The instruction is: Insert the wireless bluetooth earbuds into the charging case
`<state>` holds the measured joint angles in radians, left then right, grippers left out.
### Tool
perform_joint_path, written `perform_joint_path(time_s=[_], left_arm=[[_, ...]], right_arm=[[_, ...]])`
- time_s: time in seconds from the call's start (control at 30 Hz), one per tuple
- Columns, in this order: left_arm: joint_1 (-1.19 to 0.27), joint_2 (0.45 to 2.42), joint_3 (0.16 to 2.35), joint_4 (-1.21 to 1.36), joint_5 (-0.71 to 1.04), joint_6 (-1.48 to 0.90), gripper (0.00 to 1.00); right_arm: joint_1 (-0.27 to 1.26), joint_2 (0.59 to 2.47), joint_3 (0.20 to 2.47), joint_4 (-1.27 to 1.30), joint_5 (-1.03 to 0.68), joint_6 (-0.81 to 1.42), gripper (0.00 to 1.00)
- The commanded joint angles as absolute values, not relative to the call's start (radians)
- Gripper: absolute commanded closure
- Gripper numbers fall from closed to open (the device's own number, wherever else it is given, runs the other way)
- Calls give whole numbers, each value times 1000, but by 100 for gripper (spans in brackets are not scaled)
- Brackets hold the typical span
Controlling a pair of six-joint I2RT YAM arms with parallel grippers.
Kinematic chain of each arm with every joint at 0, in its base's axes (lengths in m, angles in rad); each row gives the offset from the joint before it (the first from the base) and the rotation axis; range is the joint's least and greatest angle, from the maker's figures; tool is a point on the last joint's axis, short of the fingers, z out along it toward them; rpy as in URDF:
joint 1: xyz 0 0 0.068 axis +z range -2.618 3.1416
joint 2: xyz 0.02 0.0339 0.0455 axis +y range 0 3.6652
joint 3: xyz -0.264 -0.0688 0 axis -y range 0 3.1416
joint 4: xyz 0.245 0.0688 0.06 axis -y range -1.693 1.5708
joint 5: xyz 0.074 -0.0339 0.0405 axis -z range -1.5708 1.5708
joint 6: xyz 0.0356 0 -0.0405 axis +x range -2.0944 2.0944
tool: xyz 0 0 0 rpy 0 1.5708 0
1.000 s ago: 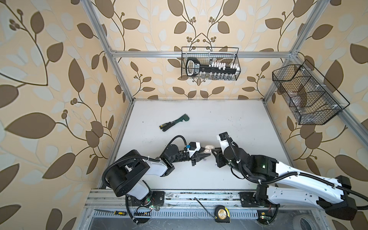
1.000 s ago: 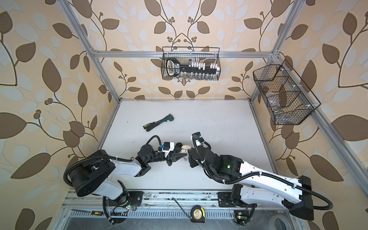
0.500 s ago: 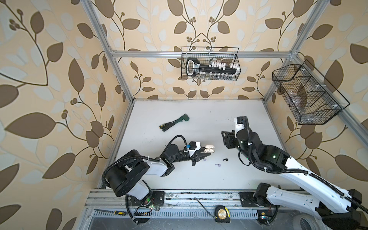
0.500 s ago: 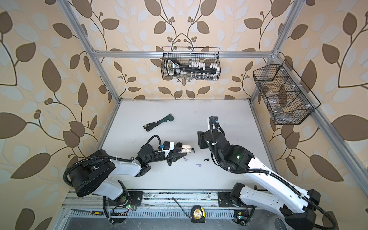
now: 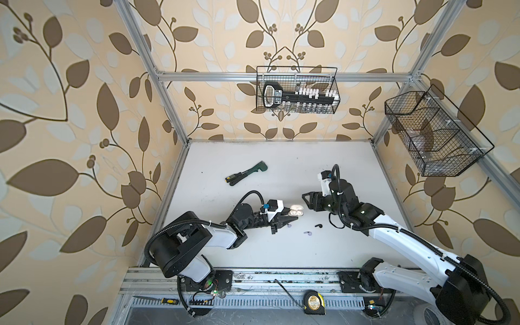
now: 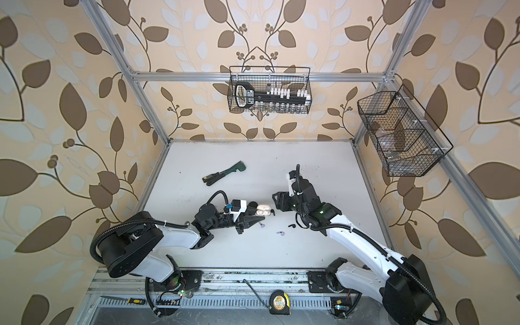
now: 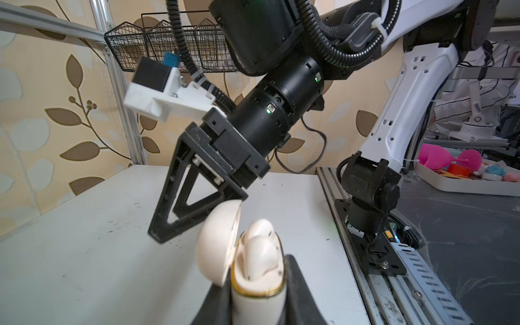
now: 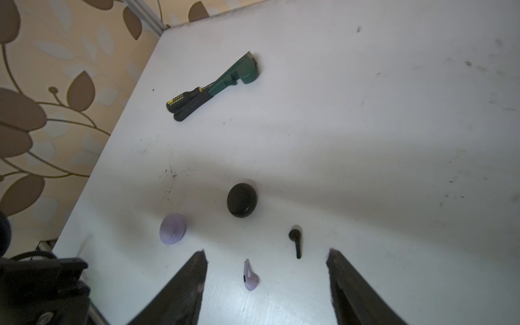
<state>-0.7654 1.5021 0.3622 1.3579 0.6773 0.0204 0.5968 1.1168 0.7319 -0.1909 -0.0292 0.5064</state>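
Observation:
My left gripper [image 5: 292,214] [image 7: 259,281] is shut on the white charging case [image 7: 257,306] [image 6: 263,210]. The case's lid [image 7: 216,244] stands open. Two white earbuds [image 7: 261,253] sit in the case. A black earbud [image 8: 295,242] [image 5: 318,225] and a lilac earbud [image 8: 250,277] [image 5: 308,233] lie loose on the table. My right gripper [image 8: 266,251] [image 5: 306,200] hangs open and empty to the right of the case. In the right wrist view the lilac earbud shows on the table between its fingers [image 8: 185,287].
A closed black round case [image 8: 242,199] and a lilac one [image 8: 172,228] lie on the table near my left gripper. A green-handled tool with a screwdriver [image 5: 246,173] lies at the back left. Wire baskets hang on the back wall [image 5: 297,90] and right wall [image 5: 433,135].
My right gripper left the case, moved away toward the back and opened. The loose black and lilac earbuds now show on the table. My left gripper stays still, shut on the case.

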Motion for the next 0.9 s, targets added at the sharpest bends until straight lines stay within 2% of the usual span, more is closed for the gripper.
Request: perform_joint_path(time_s=[0.0, 0.27, 0.67, 0.87], left_arm=[[-767, 1514, 405, 1424, 729, 3, 100], [-769, 1509, 404, 1424, 729, 2, 100], [-769, 1514, 403, 1424, 713, -4, 100], [-765, 1508, 380, 1421, 542, -43, 100]], right_arm=[[651, 1147, 760, -127, -80, 469, 34], [732, 1081, 733, -79, -62, 438, 33], [763, 1017, 699, -49, -36, 430, 33], [765, 989, 691, -88, 100, 438, 36]])
